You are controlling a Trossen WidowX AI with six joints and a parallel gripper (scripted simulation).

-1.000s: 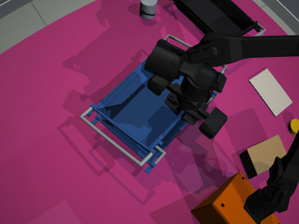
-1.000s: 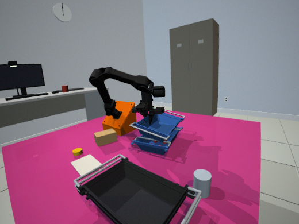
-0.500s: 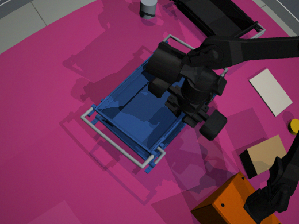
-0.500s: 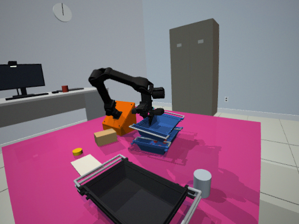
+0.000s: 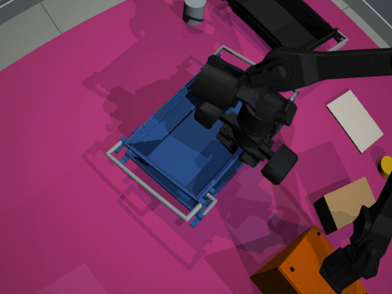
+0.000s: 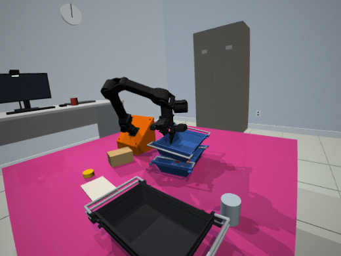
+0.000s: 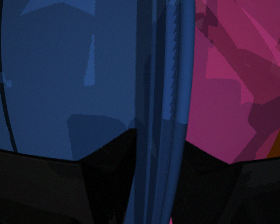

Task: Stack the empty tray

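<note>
Pink tabletop point(image 5: 56, 214) point(image 6: 269, 167), w/ pale tiled floor point(image 5: 28, 29) point(image 6: 315, 176) past its edge in the top view. Upper blue tray point(image 5: 177, 154) point(image 6: 188, 142) point(image 7: 45, 75) sits approx. mid-table: rectangular, sloped walls, flat bottom, patchy shadows inside, no blocks seen in it. Its grey bar point(image 5: 147, 185) point(image 6: 170, 151) runs outside the near short end. Arm covers much of the far end, incl. part of the rim. Black tray point(image 5: 301, 10) point(image 6: 177, 206) is off near the top edge, well apart, grey bars at both ends.

Exterior: blue tray is above a lower blue tray point(image 5: 194, 222) point(image 6: 174, 167), slightly tilted, w/ a visible gap betw. the two at the near side. Bits of red point(image 6: 187, 161) show in the lower one. Can't tell if the upper touches any bar underneath. Gripper point(image 5: 241, 151) point(image 6: 171, 142) point(image 7: 148, 136) points down at the upper tray's long side.

Wrist: gripper's closed on that tray's long rim, ribbed blue strip betw. the dark fingers; tray interior L, pink table R.
</note>
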